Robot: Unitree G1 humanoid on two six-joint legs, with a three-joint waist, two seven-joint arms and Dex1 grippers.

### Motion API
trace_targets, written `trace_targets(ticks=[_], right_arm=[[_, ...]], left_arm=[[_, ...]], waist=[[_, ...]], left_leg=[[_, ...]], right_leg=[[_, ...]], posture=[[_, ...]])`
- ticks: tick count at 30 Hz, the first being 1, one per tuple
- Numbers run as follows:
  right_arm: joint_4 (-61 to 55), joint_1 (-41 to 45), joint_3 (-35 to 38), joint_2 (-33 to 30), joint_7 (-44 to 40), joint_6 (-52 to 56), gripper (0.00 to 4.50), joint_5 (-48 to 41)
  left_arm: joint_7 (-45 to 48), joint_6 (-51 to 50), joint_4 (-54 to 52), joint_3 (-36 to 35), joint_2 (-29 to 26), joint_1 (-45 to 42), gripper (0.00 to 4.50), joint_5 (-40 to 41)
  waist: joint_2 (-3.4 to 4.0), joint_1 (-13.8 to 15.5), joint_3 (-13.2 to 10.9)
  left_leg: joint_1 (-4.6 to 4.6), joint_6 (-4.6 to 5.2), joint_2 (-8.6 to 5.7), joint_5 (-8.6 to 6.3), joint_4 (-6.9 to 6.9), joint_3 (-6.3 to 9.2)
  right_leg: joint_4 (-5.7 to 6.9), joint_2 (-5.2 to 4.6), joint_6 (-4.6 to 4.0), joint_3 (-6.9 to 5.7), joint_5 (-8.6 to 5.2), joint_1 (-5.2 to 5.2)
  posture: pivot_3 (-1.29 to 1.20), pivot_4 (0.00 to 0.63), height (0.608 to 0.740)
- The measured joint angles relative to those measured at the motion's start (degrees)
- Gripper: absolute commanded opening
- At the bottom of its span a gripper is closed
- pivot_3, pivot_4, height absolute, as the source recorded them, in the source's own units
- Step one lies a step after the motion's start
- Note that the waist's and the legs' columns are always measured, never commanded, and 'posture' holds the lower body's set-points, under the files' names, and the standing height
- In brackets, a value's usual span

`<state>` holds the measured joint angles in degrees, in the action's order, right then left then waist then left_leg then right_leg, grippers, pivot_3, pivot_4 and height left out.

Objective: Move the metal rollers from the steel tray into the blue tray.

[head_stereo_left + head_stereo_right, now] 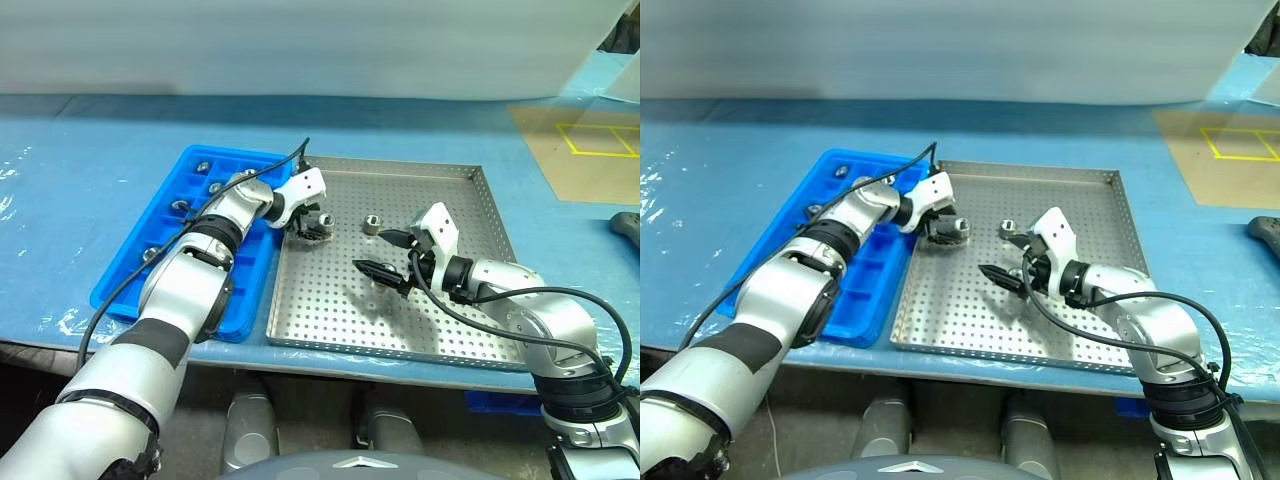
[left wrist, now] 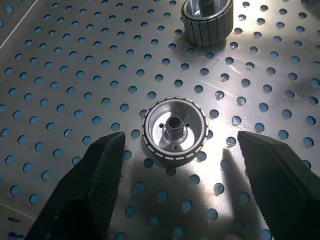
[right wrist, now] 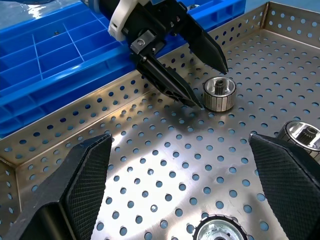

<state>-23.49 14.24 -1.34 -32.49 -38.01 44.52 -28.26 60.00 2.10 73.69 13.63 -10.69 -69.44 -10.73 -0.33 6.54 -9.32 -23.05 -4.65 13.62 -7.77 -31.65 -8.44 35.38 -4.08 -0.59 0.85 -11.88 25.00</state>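
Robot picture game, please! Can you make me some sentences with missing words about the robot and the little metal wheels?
1. The left gripper has its fingers on either side of a metal ____, not yet touching it.
2. That roller sits on the ____ tray.
3. The steel tray has a floor full of small ____.
4. The blue tray lies on the robot's ____ side.

Missing words: roller; steel; holes; left

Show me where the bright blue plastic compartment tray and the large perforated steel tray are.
Bright blue plastic compartment tray (image 1: 196, 160): left eye view, far rim.
Large perforated steel tray (image 1: 330, 320): left eye view, bare floor.
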Motion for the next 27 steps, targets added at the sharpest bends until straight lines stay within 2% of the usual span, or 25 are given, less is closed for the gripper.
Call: trace_targets(ticks=[2, 3, 12, 19, 27], right_arm=[[0.0, 0.0, 0.0, 0.0, 0.09, -0.01, 4.5, 0.0], [-0.01, 0.0, 0.0, 0.0, 0.13, -0.01, 4.5, 0.0], [-0.01, -0.02, 0.0, 0.01, 0.55, -0.18, 4.5, 0.0], [-0.01, -0.01, -0.02, 0.1, 0.54, -0.5, 4.5, 0.03], [0.7, 1.26, -1.36, 1.17, -0.3, -2.81, 4.5, 0.71]], left_arm=[[0.1, -0.07, 0.11, -0.56, 0.12, -0.01, 1.81, 0.13], [0.27, -0.13, 0.11, -0.68, 0.1, -0.18, 1.71, 0.12], [1.43, -0.37, 0.14, -0.97, 0.17, -0.19, 1.71, 0.12], [1.78, -2.86, -0.17, -4.74, -0.01, -0.18, 1.71, 2.51], [1.76, -6.02, -5.98, -7.05, -0.98, 0.74, 1.71, 4.86]], waist=[[0.0, -0.16, 0.0], [0.0, -0.23, 0.0], [0.0, -0.9, 0.0], [-0.01, -0.96, -0.01], [-0.01, -0.91, -0.01]], left_leg=[[0.0, 0.0, 0.0, 0.0, 0.0, 0.0], [0.0, 0.0, 0.0, 0.0, 0.0, 0.0], [0.0, 0.05, -0.04, -0.03, 0.02, 0.0], [-0.01, 0.09, -0.05, -0.05, 0.05, 0.0], [-0.04, 0.1, -0.05, -0.05, 0.17, -0.01]], right_leg=[[0.0, 0.0, 0.0, 0.0, 0.0, 0.0], [-0.02, 0.0, 0.0, -0.01, 0.0, -0.01], [-0.08, -0.05, 0.0, -0.02, 0.0, -0.05], [-0.15, -0.06, 0.01, -0.03, 0.0, -0.04], [-0.29, -0.06, 0.0, -0.07, 0.01, -0.05]], posture=[[-0.15, 0.15, 0.74], [-0.15, 0.15, 0.74], [-0.15, 0.15, 0.74], [-0.13, 0.15, 0.74], [-0.08, 0.15, 0.74]])
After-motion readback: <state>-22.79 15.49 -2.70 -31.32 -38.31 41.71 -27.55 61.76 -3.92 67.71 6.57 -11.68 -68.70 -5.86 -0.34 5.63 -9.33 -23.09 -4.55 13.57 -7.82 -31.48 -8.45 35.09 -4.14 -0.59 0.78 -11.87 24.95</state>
